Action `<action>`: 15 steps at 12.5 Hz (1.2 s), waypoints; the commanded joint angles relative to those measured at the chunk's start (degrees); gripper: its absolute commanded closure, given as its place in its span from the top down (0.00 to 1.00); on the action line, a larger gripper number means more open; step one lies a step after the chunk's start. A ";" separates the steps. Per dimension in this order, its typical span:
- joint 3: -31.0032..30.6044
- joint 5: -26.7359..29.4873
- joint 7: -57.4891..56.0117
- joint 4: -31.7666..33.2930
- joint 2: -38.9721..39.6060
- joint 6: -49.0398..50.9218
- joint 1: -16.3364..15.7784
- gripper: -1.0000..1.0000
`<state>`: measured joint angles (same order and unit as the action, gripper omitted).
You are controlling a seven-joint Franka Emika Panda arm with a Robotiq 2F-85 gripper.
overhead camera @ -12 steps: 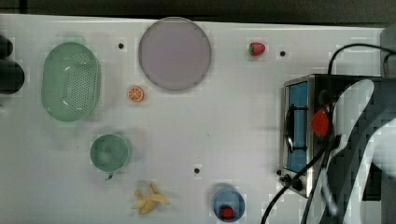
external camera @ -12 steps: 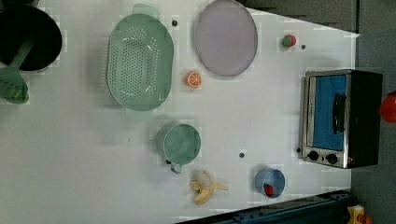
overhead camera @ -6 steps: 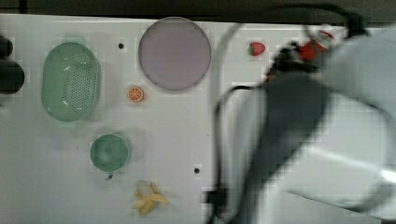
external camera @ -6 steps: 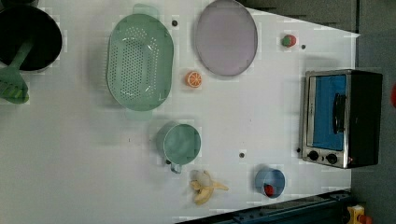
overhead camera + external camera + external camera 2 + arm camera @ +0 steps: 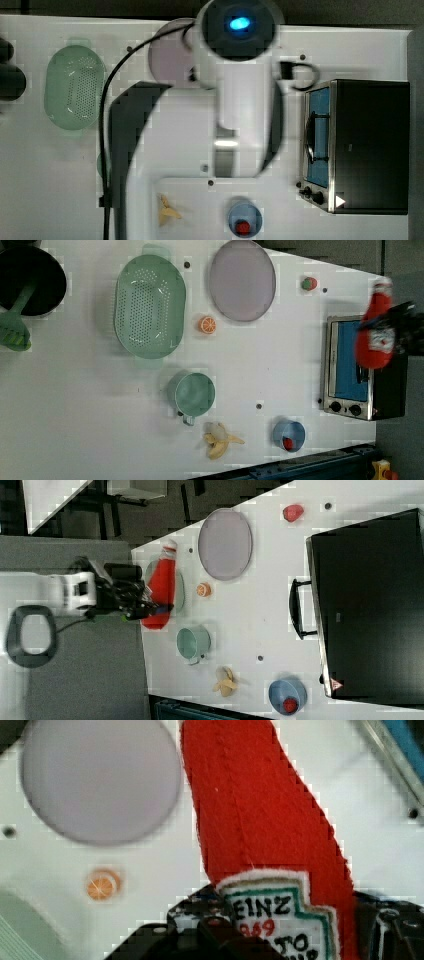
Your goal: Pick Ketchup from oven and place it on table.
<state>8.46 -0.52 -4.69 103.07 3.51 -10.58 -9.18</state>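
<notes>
A: Where was the ketchup?

B: Clamped in the gripper at its label end, cap pointing away, held in the air. It was out of the oven. In the wrist view the desk, a lilac plate and an orange slice lay beneath it.

A: So how much was left?

B: I'd judge the pick done; lowering the bottle onto bare desk and letting go remained.

A: And the containers?

B: In the left view, the blue bowl held one small red piece. The green cup and colander looked empty, and the plate carried nothing. Farthest, the oven's glass door seemed shut; I couldn't tell what was inside.
</notes>
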 commanded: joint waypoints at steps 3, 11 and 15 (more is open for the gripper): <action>1.93 -1.12 2.81 15.00 1.22 -13.67 0.49 0.64; 1.83 -0.16 3.02 26.20 11.53 -33.88 0.61 0.67; 1.78 0.18 3.03 26.39 15.67 -38.31 0.60 1.00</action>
<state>9.78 -0.53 -4.00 131.71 22.31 -47.87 -8.89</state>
